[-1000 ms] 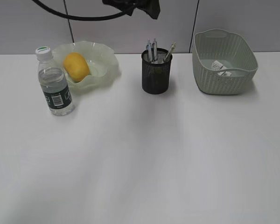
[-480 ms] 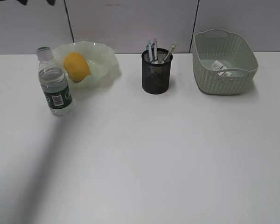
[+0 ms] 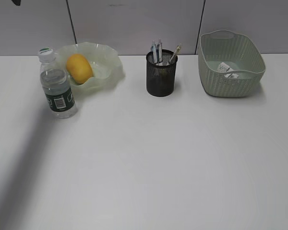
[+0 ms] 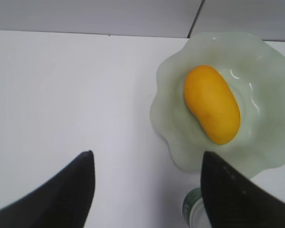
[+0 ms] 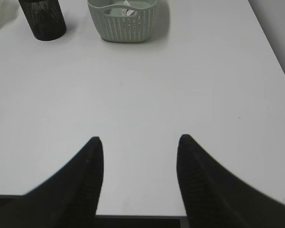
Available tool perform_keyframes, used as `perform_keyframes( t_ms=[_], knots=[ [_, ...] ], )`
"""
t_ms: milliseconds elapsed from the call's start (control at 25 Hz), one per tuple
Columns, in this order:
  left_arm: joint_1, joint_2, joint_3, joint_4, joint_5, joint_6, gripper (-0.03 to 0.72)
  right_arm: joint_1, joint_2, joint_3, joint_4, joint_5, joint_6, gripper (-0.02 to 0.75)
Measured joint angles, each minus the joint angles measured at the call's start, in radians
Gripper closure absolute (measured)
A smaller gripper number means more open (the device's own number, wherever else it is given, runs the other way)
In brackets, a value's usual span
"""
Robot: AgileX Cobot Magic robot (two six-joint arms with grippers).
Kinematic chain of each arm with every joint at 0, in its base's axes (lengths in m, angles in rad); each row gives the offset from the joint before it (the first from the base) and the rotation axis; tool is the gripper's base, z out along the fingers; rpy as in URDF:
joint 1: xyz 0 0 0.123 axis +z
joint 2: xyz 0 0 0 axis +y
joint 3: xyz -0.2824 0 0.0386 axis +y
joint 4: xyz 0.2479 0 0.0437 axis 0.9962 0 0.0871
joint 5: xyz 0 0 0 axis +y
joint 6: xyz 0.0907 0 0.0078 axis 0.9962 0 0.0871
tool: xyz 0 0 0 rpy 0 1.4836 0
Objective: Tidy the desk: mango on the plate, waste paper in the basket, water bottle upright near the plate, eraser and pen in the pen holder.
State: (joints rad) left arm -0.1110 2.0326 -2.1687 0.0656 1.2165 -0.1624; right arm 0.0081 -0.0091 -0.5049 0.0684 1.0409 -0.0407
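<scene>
The mango (image 3: pixel 79 68) lies in the wavy pale green plate (image 3: pixel 105 72) at the back left of the desk (image 3: pixel 144 158); both also show in the left wrist view, mango (image 4: pixel 212 104) and plate (image 4: pixel 266 142). The water bottle (image 3: pixel 56 86) stands upright just left-front of the plate; its cap shows in the left wrist view (image 4: pixel 192 213). The black mesh pen holder (image 3: pixel 161 73) holds pens; it also shows in the right wrist view (image 5: pixel 42 18). The waste paper (image 3: pixel 226 68) lies in the basket (image 3: pixel 230 64). My left gripper (image 4: pixel 147 159) is open and empty above the desk left of the plate. My right gripper (image 5: pixel 140 140) is open and empty near the front edge.
The basket (image 5: pixel 123 21) stands at the back right beside the pen holder. A grey panelled wall runs behind the desk. The desk's front edge shows at the bottom of the right wrist view. No eraser shows in any view.
The left arm, seen at the top middle of the exterior view a second ago, has moved left, and only a bit of it still shows at the top left edge of that view. Its shadow has slid to the left side of the desk.
</scene>
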Motion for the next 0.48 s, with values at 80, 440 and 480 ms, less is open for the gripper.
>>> perform_keyframes(
  t_ms=[80,440,480],
  knots=[
    [-0.003,-0.027,0.039,-0.001,-0.001,0.012,0.16,0.0,0.0,0.0,0.0,0.0,0.0,0.335],
    [-0.054,-0.413,0.486,-0.021,0.001,0.025,0.16,0.0,0.0,0.0,0.0,0.0,0.0,0.335],
    [-0.054,-0.462,0.542,-0.02,0.002,0.025,0.16,0.0,0.0,0.0,0.0,0.0,0.0,0.335]
  ],
)
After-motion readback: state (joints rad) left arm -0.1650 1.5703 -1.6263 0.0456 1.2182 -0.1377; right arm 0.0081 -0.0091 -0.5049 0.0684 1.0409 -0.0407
